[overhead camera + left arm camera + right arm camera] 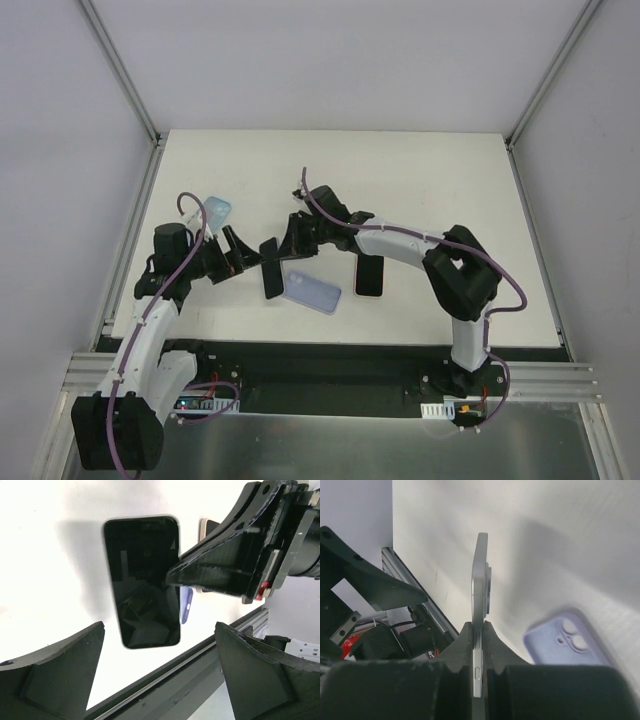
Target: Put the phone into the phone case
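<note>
- Right wrist view shows the right fingers clenched on one edge of the phone. The phone stands edge-on over the bench, with its camera bump facing the case side.
- Left fingers are released and spread wide, one on either side of the phone and touching nothing. The dark screen faces that wrist camera, and the phone's shadow lies off to one side, so it looks lifted.
- The lilac phone case lies flat on the bench just beside the held phone, camera cut-outs at its left end, towards the phone. I cannot tell which face is up.
- The step in hand looks like closing the left fingers on the phone while the right grip still holds it.
- To fit the case well, tip the phone flat with the screen up and line its camera end up with the cut-outs. Then seat one corner before pressing the rest down.
- The grip is narrow and sits on the edge, so a fast wrist turn could let the phone pivot or slip. A slow turn is safer.
- The case is light and may slide when pushed, so a free hand could pin its far side.
- The pale blue case and the dark item with a red edge lie apart from the path.
</note>
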